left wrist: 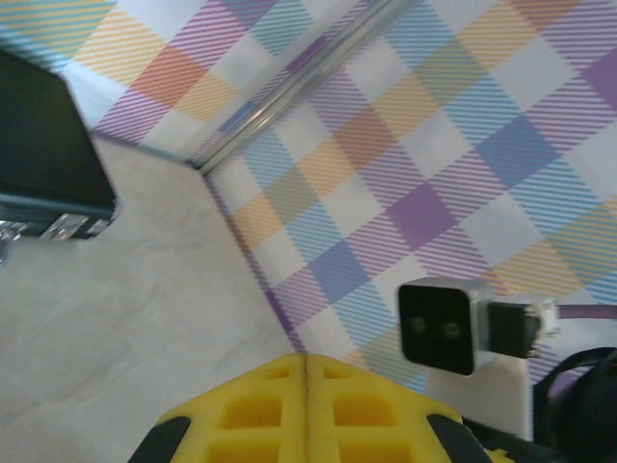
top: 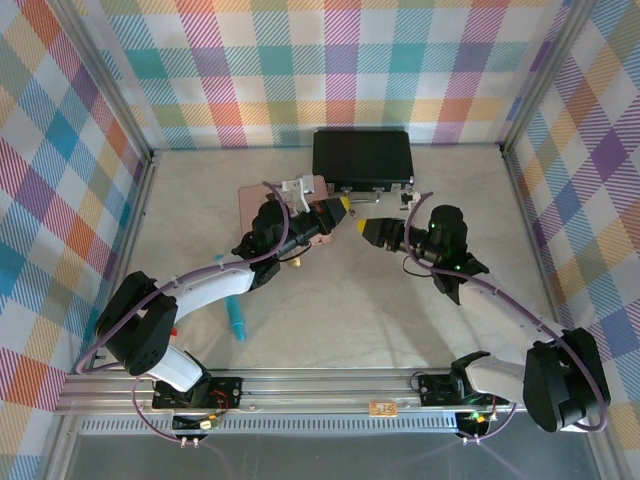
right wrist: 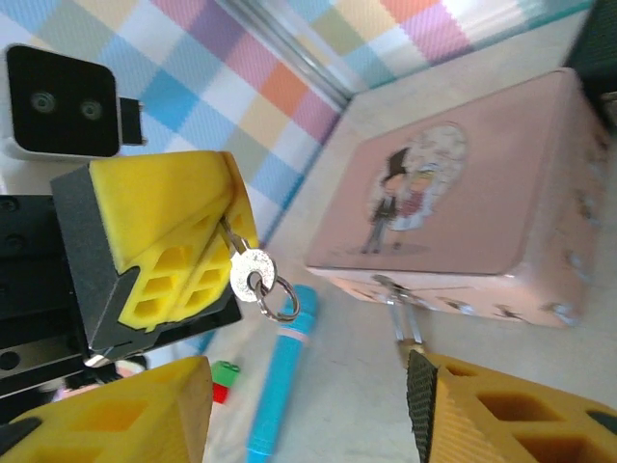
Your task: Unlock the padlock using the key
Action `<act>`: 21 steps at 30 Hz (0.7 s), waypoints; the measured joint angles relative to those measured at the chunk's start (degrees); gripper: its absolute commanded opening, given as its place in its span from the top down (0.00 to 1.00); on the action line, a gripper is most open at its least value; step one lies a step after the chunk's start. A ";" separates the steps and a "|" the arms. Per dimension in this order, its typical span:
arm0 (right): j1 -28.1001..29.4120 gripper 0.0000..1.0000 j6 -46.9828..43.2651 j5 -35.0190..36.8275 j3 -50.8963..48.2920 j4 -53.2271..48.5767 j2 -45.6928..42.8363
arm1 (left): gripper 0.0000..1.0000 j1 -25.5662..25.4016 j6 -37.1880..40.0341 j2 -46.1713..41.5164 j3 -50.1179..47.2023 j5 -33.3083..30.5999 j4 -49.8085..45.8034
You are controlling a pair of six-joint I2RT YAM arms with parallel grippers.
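Observation:
The key [right wrist: 253, 273] is a small silvery one with a ring [right wrist: 281, 300]. My left gripper [right wrist: 220, 224] is shut on its blade, and head and ring stick out past the yellow fingertips. In the left wrist view the left gripper [left wrist: 307, 361] shows pads pressed together. The padlock [right wrist: 399, 320] hangs by its thin shackle at the front edge of the pink tin [right wrist: 463, 203]; its brass body is mostly hidden behind my right finger [right wrist: 501, 405]. My right gripper [right wrist: 308, 415] is open and holds nothing. From above, the left gripper [top: 343, 207] and the right gripper [top: 372, 232] face each other, tips close.
A black case [top: 362, 158] stands at the back, behind the pink tin [top: 251, 200]. A teal pen [top: 237, 322] lies near the left arm. A small green and red brick [right wrist: 224, 378] lies beside the pen [right wrist: 280, 371]. Plaid walls enclose the table on three sides.

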 measured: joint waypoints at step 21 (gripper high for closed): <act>0.00 0.71 9.79 -6.84 -0.74 20.98 7.39 | 1.00 0.02 -0.22 -1.44 -1.79 2.49 4.02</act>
